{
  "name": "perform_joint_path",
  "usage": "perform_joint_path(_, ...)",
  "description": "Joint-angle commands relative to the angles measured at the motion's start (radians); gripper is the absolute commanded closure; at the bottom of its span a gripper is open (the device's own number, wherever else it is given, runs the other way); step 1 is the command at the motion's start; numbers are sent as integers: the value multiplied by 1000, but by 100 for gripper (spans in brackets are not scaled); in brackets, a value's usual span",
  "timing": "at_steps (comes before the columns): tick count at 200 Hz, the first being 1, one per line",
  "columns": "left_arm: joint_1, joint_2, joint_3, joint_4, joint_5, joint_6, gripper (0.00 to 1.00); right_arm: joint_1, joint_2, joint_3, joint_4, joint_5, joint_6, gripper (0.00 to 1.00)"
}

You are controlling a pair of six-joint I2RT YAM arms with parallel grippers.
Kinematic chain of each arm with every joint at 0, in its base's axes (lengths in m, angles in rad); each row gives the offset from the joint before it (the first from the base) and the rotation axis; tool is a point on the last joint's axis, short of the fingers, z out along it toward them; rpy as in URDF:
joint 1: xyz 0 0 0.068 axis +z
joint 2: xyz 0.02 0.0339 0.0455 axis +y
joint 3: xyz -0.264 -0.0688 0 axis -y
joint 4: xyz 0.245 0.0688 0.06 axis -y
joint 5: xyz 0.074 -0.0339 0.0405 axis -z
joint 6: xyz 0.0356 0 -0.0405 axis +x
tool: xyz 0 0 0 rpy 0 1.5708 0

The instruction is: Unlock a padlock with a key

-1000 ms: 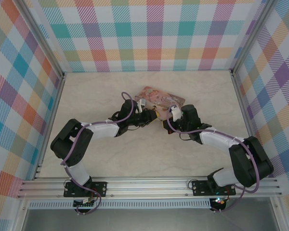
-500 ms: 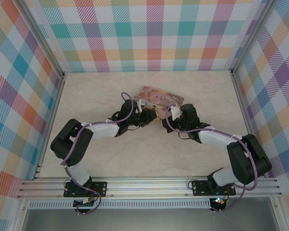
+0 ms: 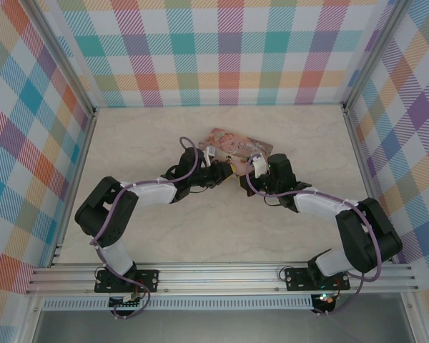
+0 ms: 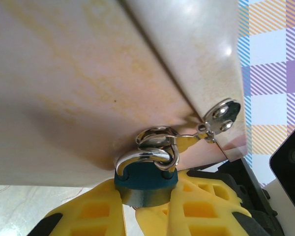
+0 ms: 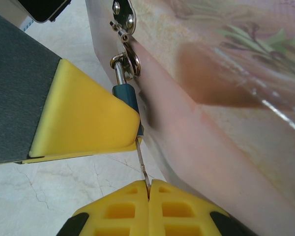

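Right wrist: my right gripper fully closed, pinching key by its end. Blade runs up toward padlock; entry hidden behind left finger.

Left wrist: left gripper narrowly parted, clamping blue padlock body. Shackle hooked through ring on tin, mid table toward far edge.

Risk: off-axis twist bends key or slips it from pads; tin may slide.

Top view: bright, even, diffuse light, sharp; soft arm shadows on counter. Left wrist: tin soft-focus, shadow along its lower edge, glare spot upper right, glints on padlock shackle. Right wrist: key crisp, tin art blurred.
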Motion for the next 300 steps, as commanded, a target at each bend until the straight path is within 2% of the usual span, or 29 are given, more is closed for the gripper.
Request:
perform_joint_path(1,-8,-36,1,61,26,-4,95,6,-29,2,74,9,9,98)
perform_joint_path(84,-8,-38,1,52,21,-8,96,6,-53,-41,109,3,16,98)
perform_joint_path(172,-8,-52,3,62,44,-34,97,32,23,-3,186,29,3,98)
perform_joint_path(249,-9,-61,0,49,48,-46,97,36,52,-13,397,40,32,98)
perform_joint_path(300,-9,-50,-9,48,44,-48,97,35,70,24,442,-15,56,98)
